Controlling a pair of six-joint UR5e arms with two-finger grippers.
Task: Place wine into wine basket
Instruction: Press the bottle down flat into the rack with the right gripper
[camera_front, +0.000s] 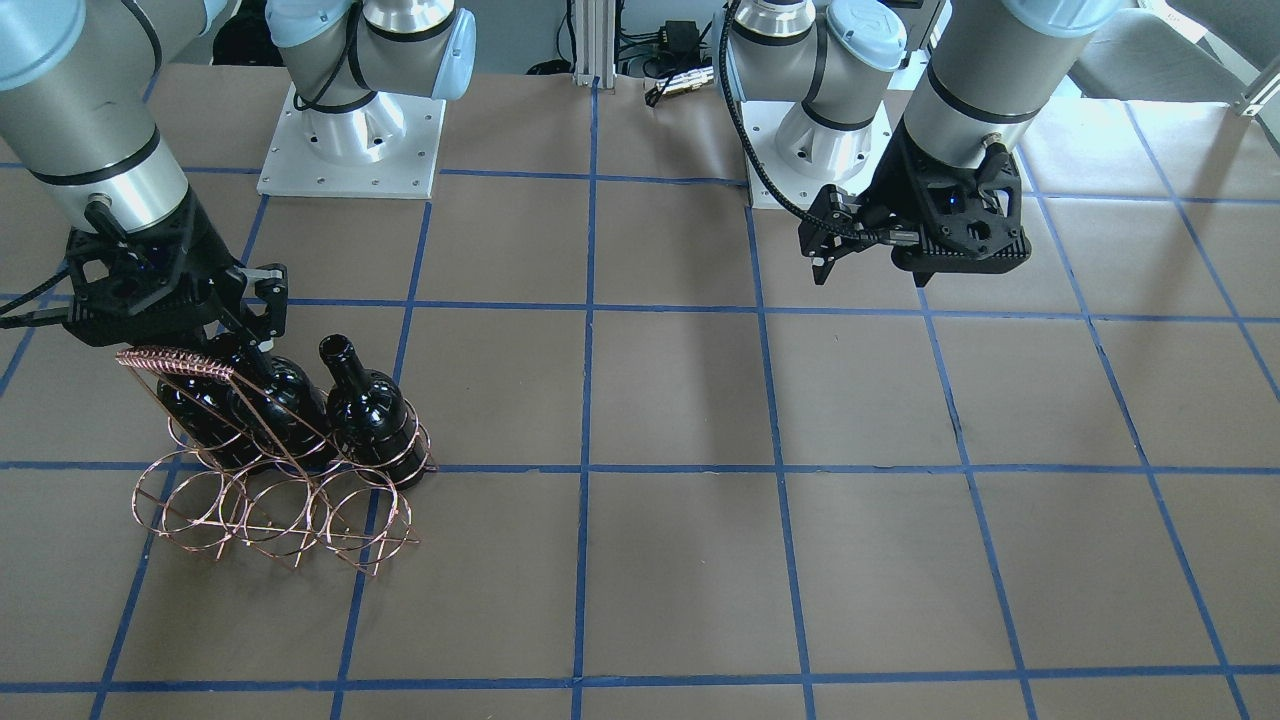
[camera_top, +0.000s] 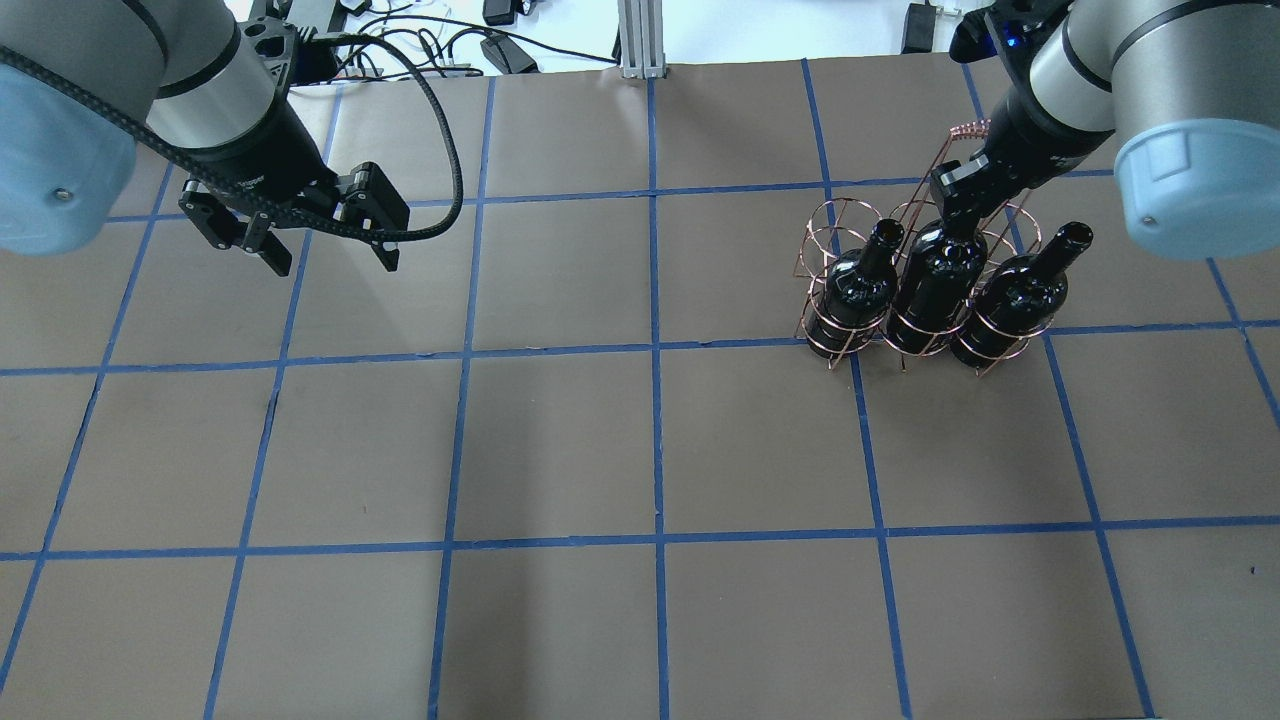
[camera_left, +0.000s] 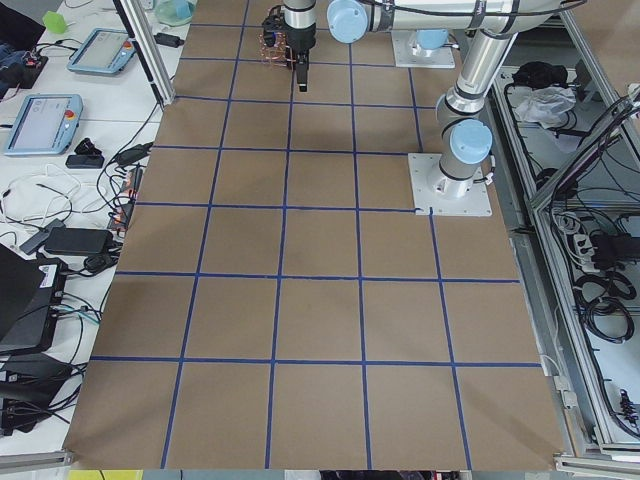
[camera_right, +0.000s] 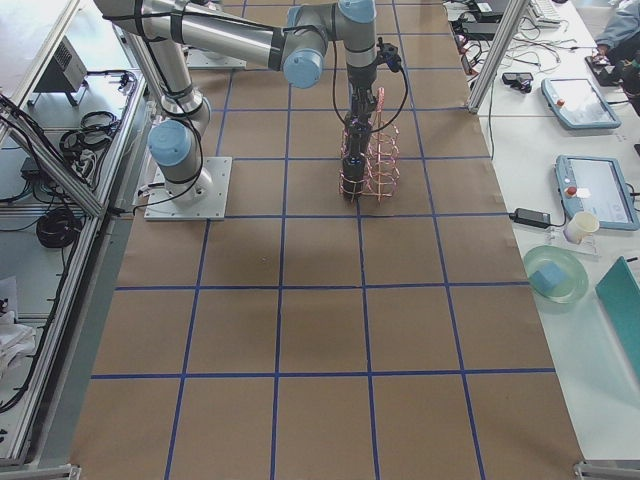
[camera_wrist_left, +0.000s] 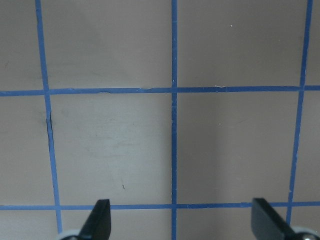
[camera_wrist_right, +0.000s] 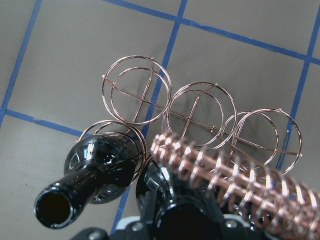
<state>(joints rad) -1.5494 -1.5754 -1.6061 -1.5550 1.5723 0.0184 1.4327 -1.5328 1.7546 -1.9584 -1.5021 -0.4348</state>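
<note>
The copper wire wine basket (camera_top: 846, 218) stands at the right of the table, with its coil-wrapped handle (camera_top: 963, 130) towards the far side. Three glossy black wine bottles stand upright in its near row: one (camera_top: 860, 290), the middle one (camera_top: 935, 285), and one (camera_top: 1010, 300). My right gripper (camera_top: 955, 195) is shut on the middle bottle's neck, which it hides. In the right wrist view the basket's three far rings (camera_wrist_right: 200, 112) are empty, beside the handle (camera_wrist_right: 230, 172) and a bottle (camera_wrist_right: 100, 175). My left gripper (camera_top: 330, 255) is open and empty above the table at the left.
The brown table top (camera_top: 650, 450) carries a grid of blue tape lines. In the front-facing view the basket (camera_front: 270, 510) is at the left, my right gripper (camera_front: 262, 310) over it and my left gripper (camera_front: 825, 260) at the right. The arm bases (camera_front: 350, 140) stand at the robot's edge.
</note>
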